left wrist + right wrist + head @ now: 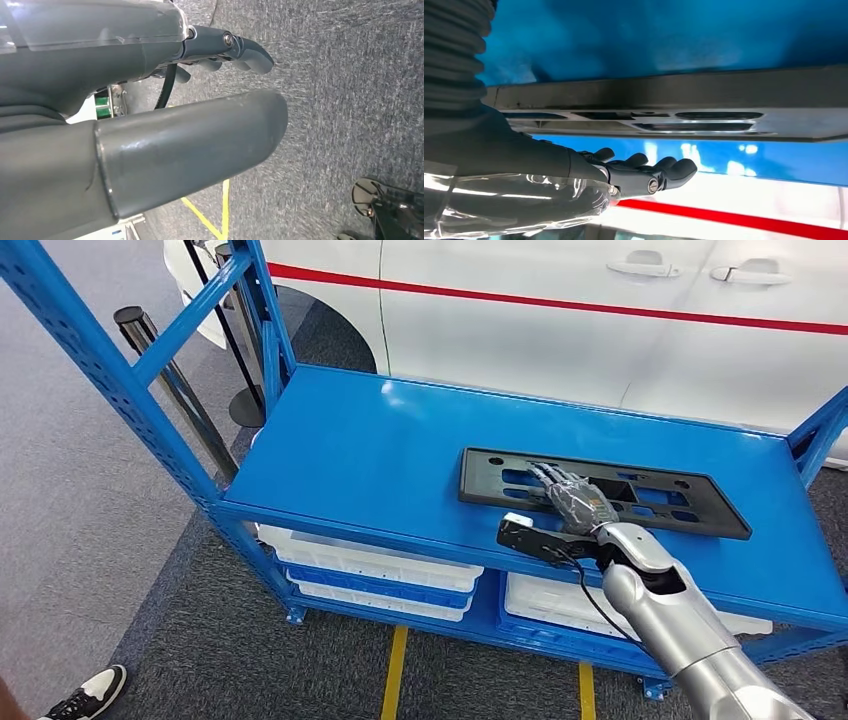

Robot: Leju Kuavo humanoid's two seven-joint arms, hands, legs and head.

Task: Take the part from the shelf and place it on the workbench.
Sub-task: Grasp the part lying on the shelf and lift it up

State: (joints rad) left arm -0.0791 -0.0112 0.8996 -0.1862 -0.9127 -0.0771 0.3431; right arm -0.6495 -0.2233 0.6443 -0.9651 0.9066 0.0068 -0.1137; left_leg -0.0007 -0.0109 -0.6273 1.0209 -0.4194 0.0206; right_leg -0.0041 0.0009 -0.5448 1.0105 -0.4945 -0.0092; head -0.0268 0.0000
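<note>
The part (483, 478) is a flat black plastic frame with several slots, lying on the blue top shelf (370, 450) towards its right side. My right hand (572, 495) reaches over the part's middle with its fingers stretched out flat and nothing in its grasp. In the right wrist view the fingers (644, 172) lie straight alongside the part (704, 92), a strip of blue shelf showing between them. My left hand (190, 145) hangs over grey carpet, thumb and fingers apart, empty.
A white car with a red stripe (520, 330) stands right behind the shelf. White bins (370, 560) fill the lower shelf. Blue uprights (100, 360) frame the left end, with a stanchion post (165, 370) beside them. A person's shoe (90, 692) shows at lower left.
</note>
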